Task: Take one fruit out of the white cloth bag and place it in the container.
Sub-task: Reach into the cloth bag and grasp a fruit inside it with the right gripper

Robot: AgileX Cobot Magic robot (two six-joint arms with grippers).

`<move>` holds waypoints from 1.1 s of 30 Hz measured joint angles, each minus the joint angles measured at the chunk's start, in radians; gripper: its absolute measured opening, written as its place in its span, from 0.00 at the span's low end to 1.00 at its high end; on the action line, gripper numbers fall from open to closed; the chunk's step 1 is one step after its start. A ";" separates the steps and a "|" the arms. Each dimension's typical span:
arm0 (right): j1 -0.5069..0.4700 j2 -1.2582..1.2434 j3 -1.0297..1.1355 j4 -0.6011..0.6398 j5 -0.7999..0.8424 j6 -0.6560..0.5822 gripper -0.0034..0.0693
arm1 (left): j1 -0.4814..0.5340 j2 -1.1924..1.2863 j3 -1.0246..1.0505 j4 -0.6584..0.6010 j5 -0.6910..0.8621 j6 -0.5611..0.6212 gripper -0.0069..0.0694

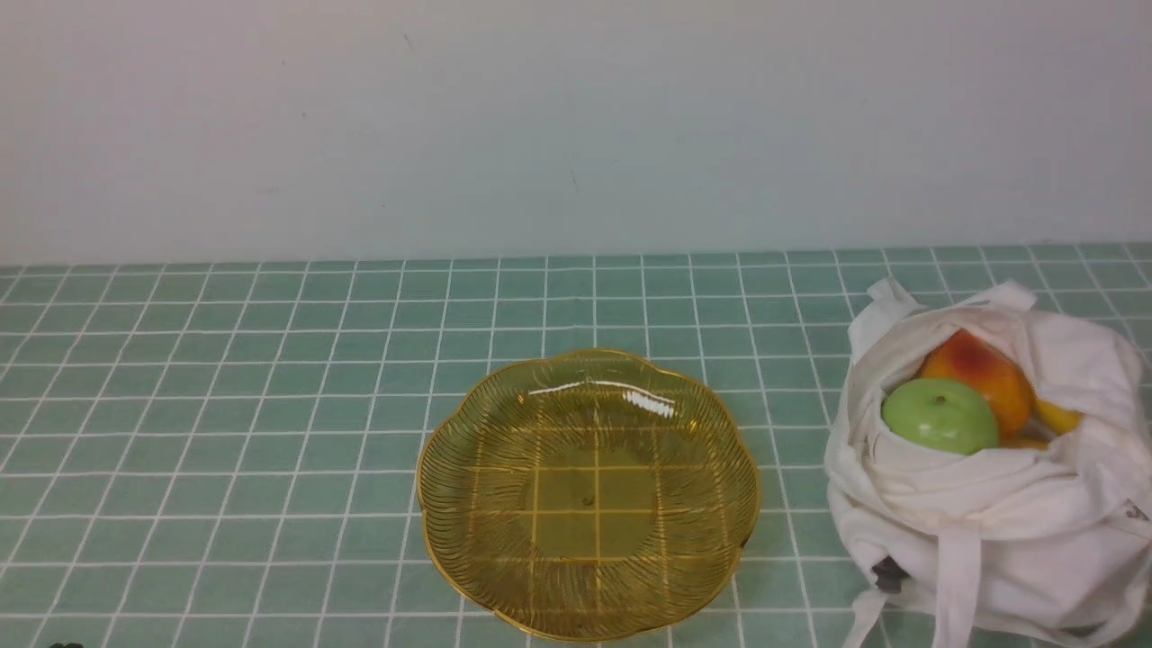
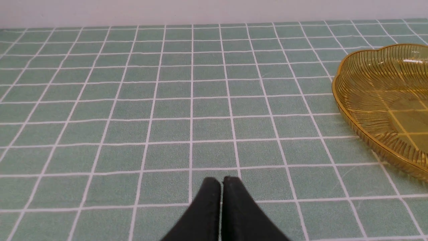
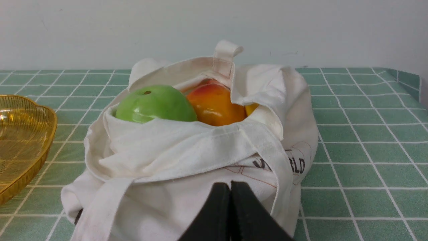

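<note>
The apple (image 1: pixel 940 416) is sitting in the bag's (image 1: pixel 990 522) mouth, touching the peach (image 1: pixel 985 373). The left end effector (image 2: pixel 221 182) and right end effector (image 3: pixel 230 185) are hovering pressed together, empty. Catching loose cloth risks dragging the bag.

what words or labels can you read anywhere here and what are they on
"RLD": dark print on the side of the white cloth bag, seen in the right wrist view. The letters before it are cut off by a strap and cannot be read.
Dark mark at the bag's edge in the front view: too small to read.
Dish: no writing.
</note>
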 joint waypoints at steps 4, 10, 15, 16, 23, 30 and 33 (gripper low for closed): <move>0.000 0.000 0.000 0.000 0.000 0.000 0.03 | 0.000 0.000 0.000 0.000 0.000 0.000 0.08; 0.000 0.000 0.000 0.000 0.000 0.000 0.03 | 0.000 0.000 0.000 0.000 0.000 0.000 0.08; 0.000 0.000 0.000 0.000 0.000 0.000 0.03 | 0.000 0.000 0.000 0.000 0.000 0.000 0.08; 0.000 0.000 0.000 0.000 0.000 0.000 0.03 | 0.000 0.000 0.000 0.000 0.000 0.000 0.08; 0.000 0.000 0.000 0.000 0.000 0.000 0.03 | 0.000 0.000 0.000 0.000 0.000 0.000 0.08; 0.000 0.000 0.002 0.043 -0.020 0.037 0.03 | 0.000 0.000 0.000 0.000 0.000 0.000 0.08; 0.000 0.000 0.007 0.142 -0.077 0.086 0.03 | 0.000 0.000 0.000 0.000 0.000 0.000 0.08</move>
